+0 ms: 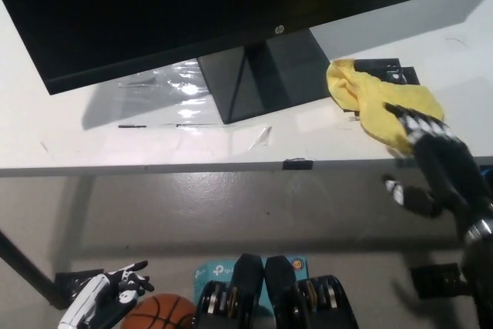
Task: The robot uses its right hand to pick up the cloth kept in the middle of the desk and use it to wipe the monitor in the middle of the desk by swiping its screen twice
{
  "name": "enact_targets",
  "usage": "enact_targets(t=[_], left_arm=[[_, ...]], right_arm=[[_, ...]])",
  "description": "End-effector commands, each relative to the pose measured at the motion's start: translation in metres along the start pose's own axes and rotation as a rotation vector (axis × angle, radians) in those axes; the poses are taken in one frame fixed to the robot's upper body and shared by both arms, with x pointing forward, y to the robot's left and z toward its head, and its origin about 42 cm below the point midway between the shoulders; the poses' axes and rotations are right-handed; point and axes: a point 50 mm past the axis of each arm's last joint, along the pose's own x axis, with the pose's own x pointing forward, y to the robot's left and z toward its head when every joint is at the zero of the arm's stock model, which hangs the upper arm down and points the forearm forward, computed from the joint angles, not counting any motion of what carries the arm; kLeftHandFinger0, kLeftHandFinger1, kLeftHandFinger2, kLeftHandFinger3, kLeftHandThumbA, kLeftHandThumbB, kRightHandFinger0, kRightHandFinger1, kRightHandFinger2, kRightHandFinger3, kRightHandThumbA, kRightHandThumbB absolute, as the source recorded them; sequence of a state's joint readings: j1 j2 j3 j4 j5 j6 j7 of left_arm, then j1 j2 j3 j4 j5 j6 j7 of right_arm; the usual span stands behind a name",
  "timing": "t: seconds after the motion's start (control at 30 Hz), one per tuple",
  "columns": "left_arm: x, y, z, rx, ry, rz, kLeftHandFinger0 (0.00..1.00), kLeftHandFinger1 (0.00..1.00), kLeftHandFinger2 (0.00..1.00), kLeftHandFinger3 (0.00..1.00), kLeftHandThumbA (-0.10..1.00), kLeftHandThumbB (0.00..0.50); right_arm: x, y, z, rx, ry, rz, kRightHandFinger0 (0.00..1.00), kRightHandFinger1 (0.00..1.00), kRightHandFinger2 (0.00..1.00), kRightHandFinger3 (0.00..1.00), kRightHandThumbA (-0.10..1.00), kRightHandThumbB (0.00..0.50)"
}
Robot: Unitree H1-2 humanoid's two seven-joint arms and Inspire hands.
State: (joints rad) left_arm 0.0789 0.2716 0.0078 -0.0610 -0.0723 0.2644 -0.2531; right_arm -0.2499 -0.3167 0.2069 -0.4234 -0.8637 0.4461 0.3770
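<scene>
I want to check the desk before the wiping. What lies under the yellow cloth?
A flat black object shows from under the yellow cloth at its far edge, on the white desk. The cloth hides the rest of it, so I cannot tell what it is.
</scene>
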Motion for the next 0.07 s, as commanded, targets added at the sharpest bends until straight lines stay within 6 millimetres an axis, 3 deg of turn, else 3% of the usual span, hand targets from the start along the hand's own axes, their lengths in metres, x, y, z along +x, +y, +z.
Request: enact_targets(t=[0.0,0.03], left_arm=[[-0.0023,0.0111,0.0153,0.056,-0.049,0.004,0.88,0.86,0.90,1.00,0.29,0.075],[-0.0022,0.0110,0.0153,0.052,-0.051,0.003,0.87,0.85,0.89,1.00,0.28,0.070]], right_arm=[[-0.0657,-0.0282,-0.0022,0.064,0.034,-0.266,1.00,1.00,1.00,1.00,0.52,0.187],[-0.0699,-0.0248,-0.0056,0.077,0.044,-0.275,1.00,1.00,1.00,1.00,0.50,0.174]])
